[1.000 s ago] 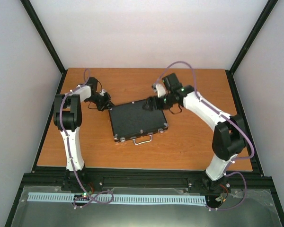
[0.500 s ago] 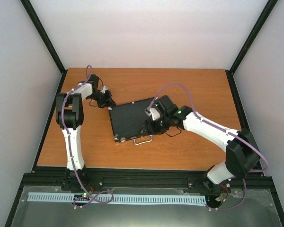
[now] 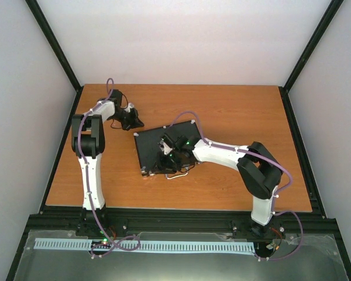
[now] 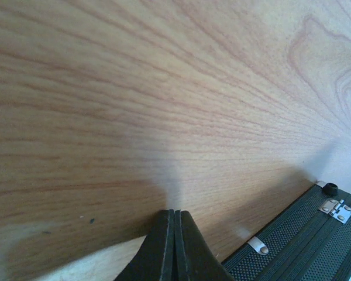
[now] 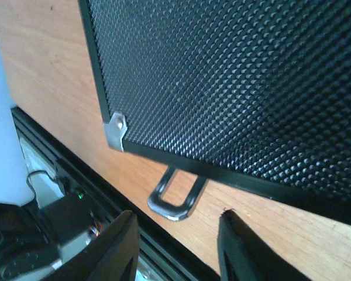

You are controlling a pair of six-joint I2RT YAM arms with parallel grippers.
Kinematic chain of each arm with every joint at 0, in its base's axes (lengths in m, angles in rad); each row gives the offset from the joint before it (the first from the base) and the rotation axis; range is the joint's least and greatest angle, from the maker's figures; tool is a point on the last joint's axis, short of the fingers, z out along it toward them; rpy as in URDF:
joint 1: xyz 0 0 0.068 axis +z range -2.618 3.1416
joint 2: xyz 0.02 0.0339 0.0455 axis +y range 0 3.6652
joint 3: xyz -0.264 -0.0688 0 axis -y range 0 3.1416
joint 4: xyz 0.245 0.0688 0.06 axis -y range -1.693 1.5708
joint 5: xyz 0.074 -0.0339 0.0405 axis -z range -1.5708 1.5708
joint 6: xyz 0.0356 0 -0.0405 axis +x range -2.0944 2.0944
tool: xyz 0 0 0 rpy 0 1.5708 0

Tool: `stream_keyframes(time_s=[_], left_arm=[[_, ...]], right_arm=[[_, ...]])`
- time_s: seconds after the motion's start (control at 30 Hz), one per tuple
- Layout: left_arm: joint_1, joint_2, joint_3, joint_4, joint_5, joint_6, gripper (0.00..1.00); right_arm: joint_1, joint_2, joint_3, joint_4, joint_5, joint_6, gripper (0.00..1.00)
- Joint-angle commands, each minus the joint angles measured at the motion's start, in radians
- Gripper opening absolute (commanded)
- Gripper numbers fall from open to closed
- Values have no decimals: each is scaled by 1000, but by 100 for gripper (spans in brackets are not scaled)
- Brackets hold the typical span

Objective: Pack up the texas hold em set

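Note:
The black briefcase lies shut and flat on the table, its handle towards the near edge. My right gripper hovers over the case's front edge. In the right wrist view it is open and empty, with the handle and a silver corner just ahead of the fingers. My left gripper is shut and empty, beyond the case's far left corner. In the left wrist view its fingertips press together above the wood, and the case's hinged edge lies to the right. Chips, discs, dice and cards are out of view.
The wooden table is framed by black rails, with white walls on three sides. The black base rail at the near edge runs beyond the case's handle.
My right arm has swung from the case's far right corner across the lid to its front edge by the handle. My left gripper has drawn back a little from the case's far left corner.

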Motion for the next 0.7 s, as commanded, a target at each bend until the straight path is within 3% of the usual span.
stream_keyframes(time_s=[0.0, 0.3, 0.67], left_arm=[[2, 63, 5, 4, -44, -7, 1], [2, 63, -21, 33, -36, -18, 1], [3, 69, 0, 27, -43, -16, 1]], right_arm=[[12, 14, 19, 100, 77, 186, 34], [56, 85, 100, 37, 91, 203, 34], [107, 31, -57, 90, 190, 273, 28]])
